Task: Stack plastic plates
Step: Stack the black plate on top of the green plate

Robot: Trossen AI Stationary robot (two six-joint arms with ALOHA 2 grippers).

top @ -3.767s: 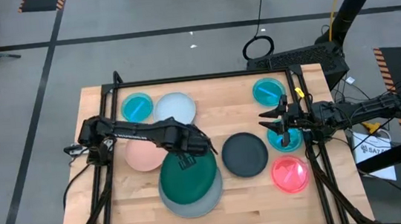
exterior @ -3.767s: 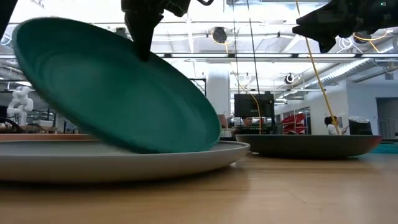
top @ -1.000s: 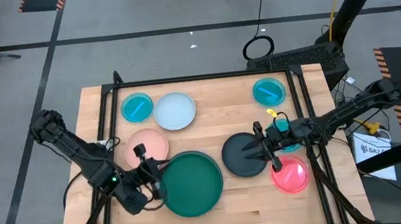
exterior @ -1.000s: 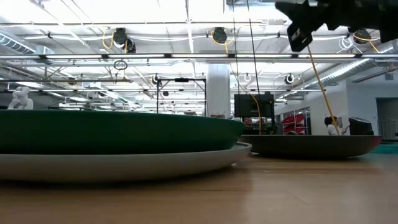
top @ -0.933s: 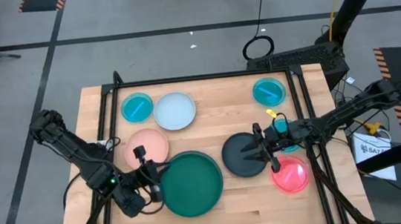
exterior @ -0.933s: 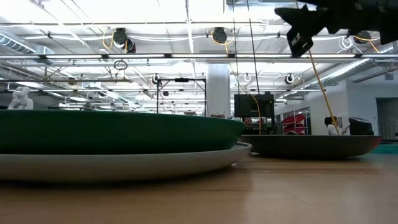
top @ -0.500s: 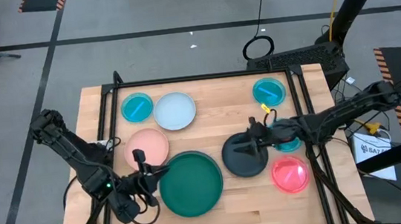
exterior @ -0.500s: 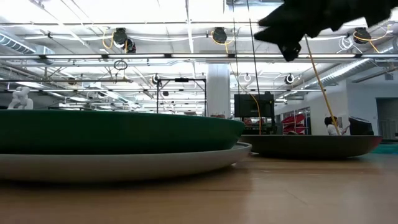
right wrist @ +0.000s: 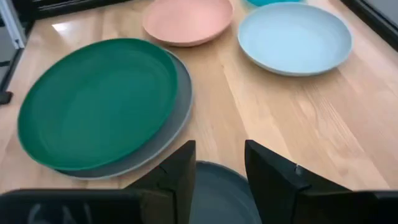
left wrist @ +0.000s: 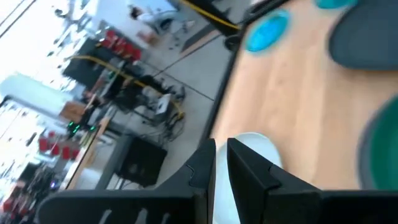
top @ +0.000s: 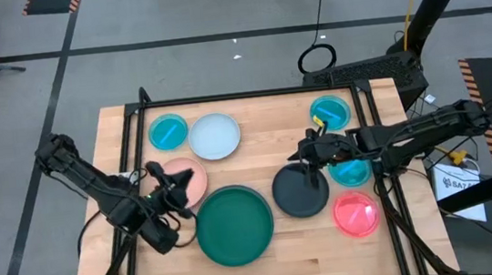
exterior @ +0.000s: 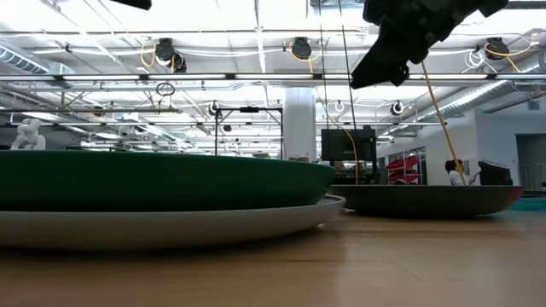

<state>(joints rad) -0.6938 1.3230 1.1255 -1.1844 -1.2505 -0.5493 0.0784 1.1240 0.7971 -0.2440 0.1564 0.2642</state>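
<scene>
While the dark green plate (top: 236,225) lies flat on the grey plate (right wrist: 166,132) near the front middle of the table (top: 268,126), we see the grey rim peeking out only along one edge in the right wrist view. Taking the dark green plate as our clock centre in the high view, the salmon-pink plate (top: 186,178) sits at about 10 o'clock, just beside it, and the left gripper (top: 175,189) hovers over that pink plate's near edge. Its fingers (left wrist: 247,171) stand only a narrow slit apart in the left wrist view and hold nothing.

The black plate (top: 300,191) lies at about 2 o'clock from the green one, close to it but not touching. We find the right gripper (top: 307,152) above the black plate's far rim, its two fingers (right wrist: 269,168) spread with a clear gap between them and nothing in the gap; the black plate shows directly below them in the right wrist view.

The pale blue-white plate (top: 215,135) rests at 12 o'clock, with a small cyan plate (top: 168,132) touching or nearly touching its left side. Another cyan plate (top: 329,111) sits at the far right, a third (top: 354,173) lies partly under the right arm just beside the black plate, and the pink-red plate (top: 356,214) lies at 3 o'clock
</scene>
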